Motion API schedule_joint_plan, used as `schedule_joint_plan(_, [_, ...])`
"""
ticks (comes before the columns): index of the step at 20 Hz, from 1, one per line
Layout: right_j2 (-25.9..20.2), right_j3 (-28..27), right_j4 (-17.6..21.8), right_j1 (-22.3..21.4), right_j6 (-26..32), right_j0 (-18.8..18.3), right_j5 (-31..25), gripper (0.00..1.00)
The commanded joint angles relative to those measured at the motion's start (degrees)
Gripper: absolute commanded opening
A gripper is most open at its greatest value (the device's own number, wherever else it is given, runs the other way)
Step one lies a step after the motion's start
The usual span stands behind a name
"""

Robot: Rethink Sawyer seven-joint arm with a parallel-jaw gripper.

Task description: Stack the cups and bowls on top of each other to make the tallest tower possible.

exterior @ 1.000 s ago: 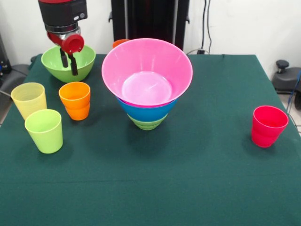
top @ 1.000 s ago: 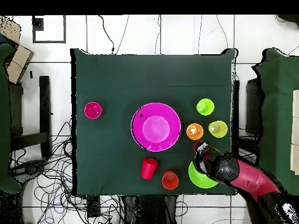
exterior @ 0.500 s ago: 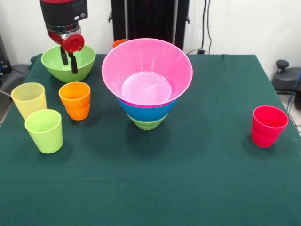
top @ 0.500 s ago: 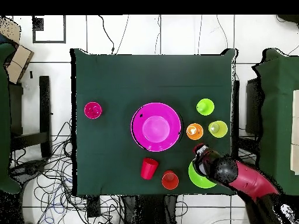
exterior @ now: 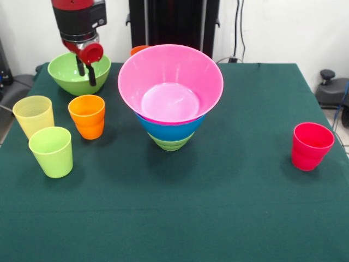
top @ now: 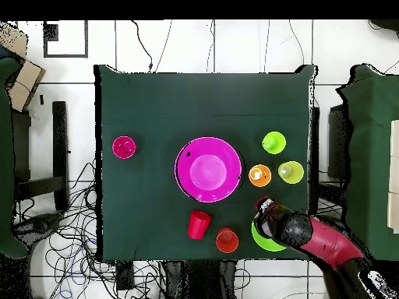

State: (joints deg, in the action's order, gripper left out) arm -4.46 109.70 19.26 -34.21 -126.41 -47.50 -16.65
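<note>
The tool (exterior: 86,70) is hanging over the large light green bowl (exterior: 72,79), its 2 dark fingers (exterior: 91,76) parted and gripping nothing, tips dipping to about rim height at the bowl's right side. In the overhead view the tool (top: 263,210) is sitting over that bowl's (top: 269,238) edge nearest the orange cup (top: 259,175).

The tower (exterior: 170,98) is standing mid-worktop (exterior: 218,207): a large pink bowl (exterior: 188,71) nesting in a blue bowl (exterior: 170,131), which is sitting in a small light green bowl (exterior: 170,143).

The step in hand looks to be picking up the large green bowl. To do it well, the fingers should be straddling the rim, 1 inside and 1 outside, and closing squarely on the wall; the thin, sloping plastic is likely to slip or tilt if pinched off-centre. Lifting straight up should be keeping the bowl clear of the orange cup (exterior: 87,116) standing near it.

The pale yellow cup (exterior: 34,115) and lime green cup (exterior: 52,151) are waiting at one side, the pinkish-red cup (exterior: 311,146) well apart at the other.
</note>
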Motion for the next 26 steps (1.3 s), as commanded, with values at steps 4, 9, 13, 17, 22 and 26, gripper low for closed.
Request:
schedule_joint_plan(4, [-0.05,-1.68,3.4,3.65,-2.32,3.24,5.43,1.0])
schedule_joint_plan(9, [0.39,-1.93,3.18,4.11,-1.95,3.43,5.61,1.0])
schedule_joint_plan(13, [0.68,-2.0,3.21,4.95,-2.17,3.64,6.75,1.0])
schedule_joint_plan(17, [1.17,-2.01,3.36,5.75,-2.06,3.81,7.64,1.0])
schedule_joint_plan(22, [1.99,-2.24,3.5,6.6,-1.64,4.05,8.45,1.0])
schedule_joint_plan(26, [2.45,-2.57,3.58,7.47,-1.56,4.08,9.19,1.0])
